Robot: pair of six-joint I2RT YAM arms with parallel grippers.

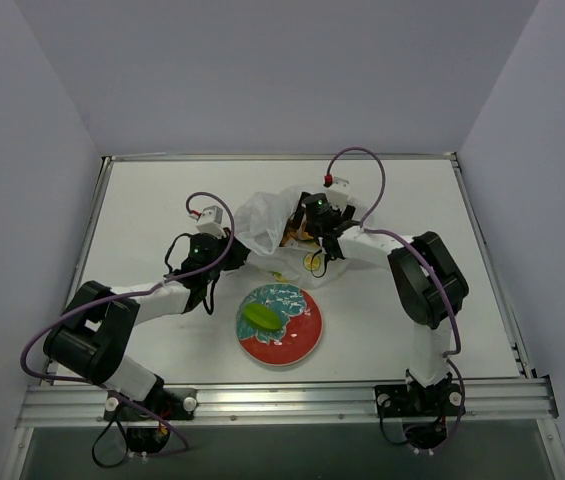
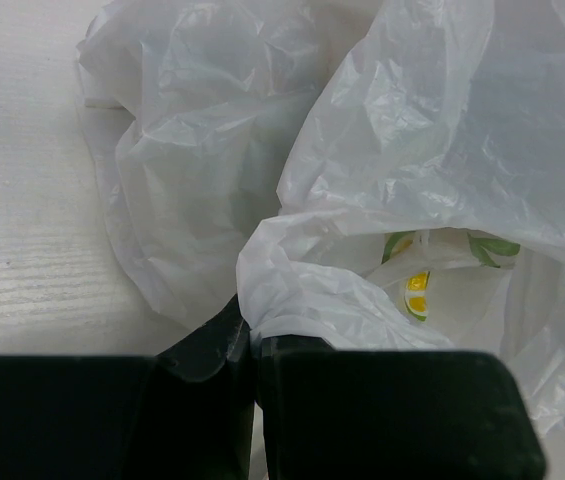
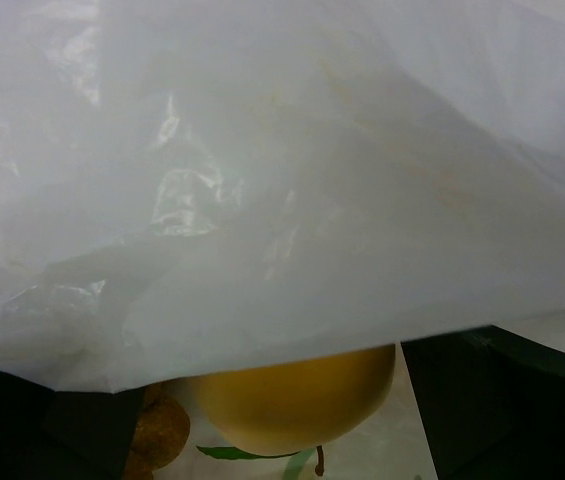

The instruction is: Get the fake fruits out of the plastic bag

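I'm working over a pale tabletop [image 1: 162,200], and the largest thing on it is the plastic bag [image 1: 262,215], crumpled near the middle with its mouth facing the right arm. Just nearer the arm bases sits the plate [image 1: 304,345], and the green fruit [image 1: 259,316] lies on its left part, already out of the bag, with its long axis running roughly left to right in the overhead view. The other two are inside the bag. In the right wrist view the yellow fruit [image 3: 297,395] lies dead ahead, under the bag's drooping upper sheet. It looks round, so I can't give it a long axis or a facing from what shows. The brown [image 3: 162,430], knobbly piece sits just beside it on the left, mostly hidden. The right tool [image 1: 310,225] is in the bag's mouth, its fingers spread with the yellow fruit between them, and I see no firm contact on either side. The left tool [image 2: 252,342] is pressed together on a fold of the bag's rim, holding that side. I judge the right arm far the nearer, needing only a short straight advance, provided the loose sheet doesn't get caught between the fingers.
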